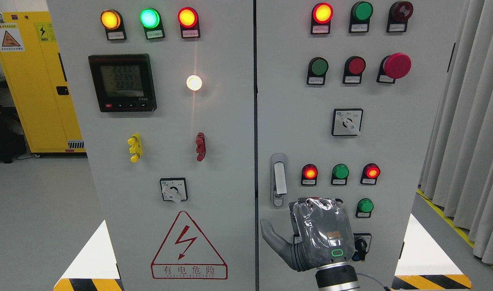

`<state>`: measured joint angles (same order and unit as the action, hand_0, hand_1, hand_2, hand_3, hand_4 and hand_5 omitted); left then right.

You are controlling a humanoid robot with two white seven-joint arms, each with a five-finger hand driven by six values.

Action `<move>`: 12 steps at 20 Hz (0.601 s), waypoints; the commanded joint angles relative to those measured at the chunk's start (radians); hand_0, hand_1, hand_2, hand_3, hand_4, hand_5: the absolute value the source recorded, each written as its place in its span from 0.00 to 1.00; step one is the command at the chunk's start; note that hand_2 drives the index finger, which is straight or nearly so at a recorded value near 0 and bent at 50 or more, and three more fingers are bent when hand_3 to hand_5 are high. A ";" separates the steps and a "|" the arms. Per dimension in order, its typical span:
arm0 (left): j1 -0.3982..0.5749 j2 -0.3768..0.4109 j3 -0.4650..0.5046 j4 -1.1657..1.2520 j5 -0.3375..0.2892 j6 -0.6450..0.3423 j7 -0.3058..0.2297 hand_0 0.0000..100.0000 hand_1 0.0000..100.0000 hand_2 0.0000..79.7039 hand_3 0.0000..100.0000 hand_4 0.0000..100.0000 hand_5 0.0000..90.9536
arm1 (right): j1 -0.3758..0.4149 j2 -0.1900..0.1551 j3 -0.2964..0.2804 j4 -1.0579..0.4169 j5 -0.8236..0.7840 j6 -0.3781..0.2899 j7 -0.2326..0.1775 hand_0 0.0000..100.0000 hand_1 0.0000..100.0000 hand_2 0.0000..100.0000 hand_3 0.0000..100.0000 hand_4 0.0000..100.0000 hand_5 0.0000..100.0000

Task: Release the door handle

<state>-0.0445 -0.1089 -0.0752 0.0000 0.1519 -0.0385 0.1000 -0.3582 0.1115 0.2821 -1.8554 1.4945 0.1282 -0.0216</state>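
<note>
The right hand (pixel 311 234), back toward the viewer, is raised before the right cabinet door (pixel 392 141) with thumb spread wide and nothing in its grasp. The door handle (pixel 279 178) stands upright at its eleven o'clock, just apart from the fingers.

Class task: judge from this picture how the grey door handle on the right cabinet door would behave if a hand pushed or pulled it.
The door handle looks like rigid metal, so probably stiff. Its lower end sticking out from its plate, it likely pivots rather than slides. Its smooth finish may be slippery.
</note>
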 commanded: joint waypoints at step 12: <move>0.000 0.000 0.000 -0.012 0.000 0.000 0.000 0.12 0.56 0.00 0.00 0.00 0.00 | -0.104 0.011 -0.006 0.082 0.004 0.018 0.003 0.24 0.20 0.99 1.00 1.00 1.00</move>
<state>-0.0445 -0.1089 -0.0752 0.0000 0.1518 -0.0384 0.1000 -0.4327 0.1159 0.2782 -1.8150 1.4973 0.1437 -0.0191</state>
